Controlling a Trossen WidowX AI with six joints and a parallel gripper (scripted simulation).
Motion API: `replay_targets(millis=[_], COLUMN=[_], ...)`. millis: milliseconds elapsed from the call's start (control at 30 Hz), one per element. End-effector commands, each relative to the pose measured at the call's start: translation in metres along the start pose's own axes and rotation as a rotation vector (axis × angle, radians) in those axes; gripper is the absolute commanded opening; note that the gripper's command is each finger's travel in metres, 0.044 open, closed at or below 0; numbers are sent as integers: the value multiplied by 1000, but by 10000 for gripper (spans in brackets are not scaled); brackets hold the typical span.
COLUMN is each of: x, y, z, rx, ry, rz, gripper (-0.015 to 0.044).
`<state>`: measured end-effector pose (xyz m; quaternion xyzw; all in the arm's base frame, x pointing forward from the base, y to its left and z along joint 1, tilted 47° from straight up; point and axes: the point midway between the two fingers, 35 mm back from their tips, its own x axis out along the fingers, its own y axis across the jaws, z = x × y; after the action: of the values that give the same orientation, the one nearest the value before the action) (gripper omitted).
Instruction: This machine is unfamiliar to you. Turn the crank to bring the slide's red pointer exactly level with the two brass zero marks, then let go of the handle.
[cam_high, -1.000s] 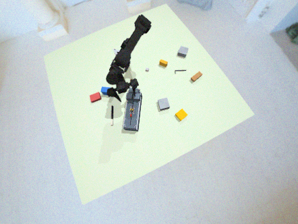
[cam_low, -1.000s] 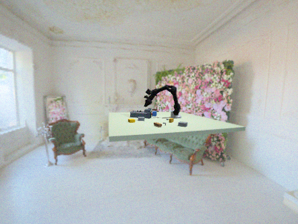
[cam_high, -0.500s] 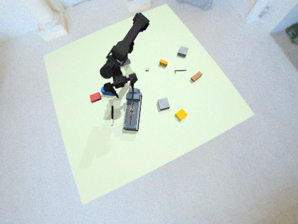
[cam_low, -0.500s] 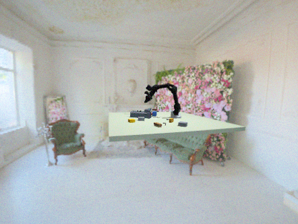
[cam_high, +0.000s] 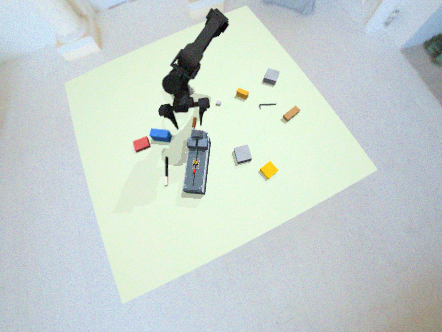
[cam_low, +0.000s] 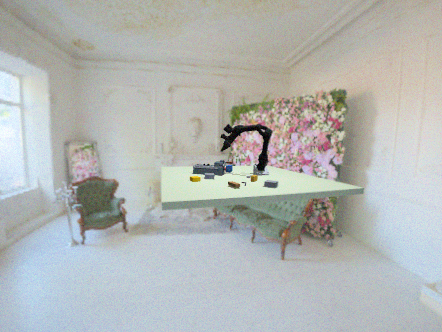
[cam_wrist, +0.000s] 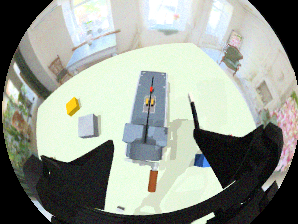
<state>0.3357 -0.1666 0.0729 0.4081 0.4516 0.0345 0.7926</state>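
Note:
The machine, a long dark grey housing (cam_high: 201, 182) (cam_low: 207, 169) (cam_wrist: 159, 86), stands on the pale green table (cam_high: 240, 220). Its orange-brown crank handle (cam_high: 194, 121) (cam_wrist: 152, 181) sticks out at the end nearer the arm's base. The red pointer (cam_high: 194, 171) (cam_wrist: 151, 89) on the slot is off the brass zero marks (cam_high: 195, 163) (cam_wrist: 149, 102), on the side away from the handle. My gripper (cam_high: 189, 126) (cam_wrist: 153, 137) is open and empty, above the handle end of the machine, its fingers apart on either side in the wrist view. Contact with the handle is not visible.
A blue block (cam_high: 160, 135) (cam_wrist: 201, 160), a red block (cam_high: 141, 144) and a black-and-white stick (cam_high: 166, 170) (cam_wrist: 194, 110) lie on one side. A grey block (cam_high: 242, 154) (cam_wrist: 88, 125) and a yellow block (cam_high: 269, 170) (cam_wrist: 73, 106) lie on the other, with several small objects farther off.

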Motion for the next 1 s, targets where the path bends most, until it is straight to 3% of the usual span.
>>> replay_targets(millis=[0, 567, 967], x=[-11, -30, 5], y=[5, 9, 10], z=[-14, -55, -81], rx=[52, 185, 185], ry=[-30, -112, -112], rz=[-48, -150, -150], gripper=[440, 440, 440])
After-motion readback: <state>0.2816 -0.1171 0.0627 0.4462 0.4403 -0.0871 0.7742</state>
